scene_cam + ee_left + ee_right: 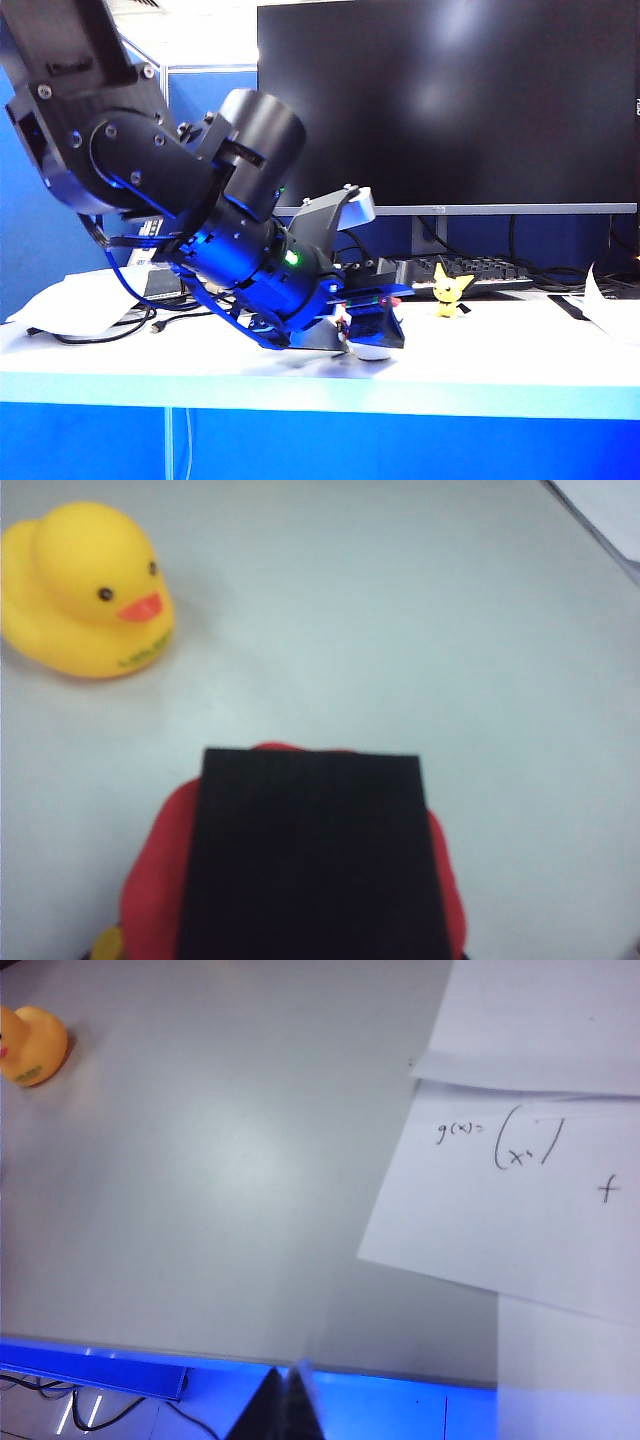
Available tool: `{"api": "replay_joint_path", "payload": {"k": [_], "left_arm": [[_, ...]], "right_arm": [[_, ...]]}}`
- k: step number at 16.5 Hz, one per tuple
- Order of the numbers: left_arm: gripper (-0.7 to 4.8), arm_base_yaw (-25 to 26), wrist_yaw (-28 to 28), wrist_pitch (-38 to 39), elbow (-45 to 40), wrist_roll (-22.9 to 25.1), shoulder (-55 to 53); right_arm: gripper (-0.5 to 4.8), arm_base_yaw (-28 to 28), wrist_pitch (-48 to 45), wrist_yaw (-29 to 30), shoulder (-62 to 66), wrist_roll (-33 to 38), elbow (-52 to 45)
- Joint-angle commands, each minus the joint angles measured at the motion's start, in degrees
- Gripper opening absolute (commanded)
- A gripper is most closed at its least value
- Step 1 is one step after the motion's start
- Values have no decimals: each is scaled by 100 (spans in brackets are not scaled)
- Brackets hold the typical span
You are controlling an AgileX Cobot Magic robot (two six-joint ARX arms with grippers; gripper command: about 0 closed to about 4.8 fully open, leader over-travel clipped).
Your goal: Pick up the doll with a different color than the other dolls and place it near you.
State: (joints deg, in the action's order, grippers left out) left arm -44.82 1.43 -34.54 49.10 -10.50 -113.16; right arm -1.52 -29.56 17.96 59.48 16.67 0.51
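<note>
Left fingers (312,855) hide most of red-rimmed doll (160,870)

Small white rounded doll with red scalloped rim (150,870): mostly hidden, low on table. Yellow rubber duck (85,590): upright, nearby. Yellow pointy-eared figurine (451,290): upright, before keyboard.

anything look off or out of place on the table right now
Nothing is spilled or damaged. Loose handwritten papers lie near the table's right edge. The left gripper sits low over the white-and-red doll, the yellow duck beside it; the right gripper waits off the table's edge.
</note>
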Motion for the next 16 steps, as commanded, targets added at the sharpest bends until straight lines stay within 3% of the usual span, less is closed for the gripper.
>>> {"api": "replay_joint_path", "payload": {"k": [1, 4, 6, 7, 16], "left_arm": [[257, 39, -13, 415, 11, -101, -98], [291, 31, 20, 455, 11, -236, -98], [450, 31, 31, 459, 11, -348, -98], [479, 31, 31, 479, 11, -345, -98], [479, 33, -13, 372, 81, -269, -83]], "right_arm": [[-5, 2, -68, -2, -17, -20, 7], [-5, 2, -66, 0, -17, -20, 7], [-5, 2, -66, -2, -17, -20, 7], [-5, 2, -66, -2, -17, -20, 7], [-5, 2, -66, -2, -17, -20, 7]]}}
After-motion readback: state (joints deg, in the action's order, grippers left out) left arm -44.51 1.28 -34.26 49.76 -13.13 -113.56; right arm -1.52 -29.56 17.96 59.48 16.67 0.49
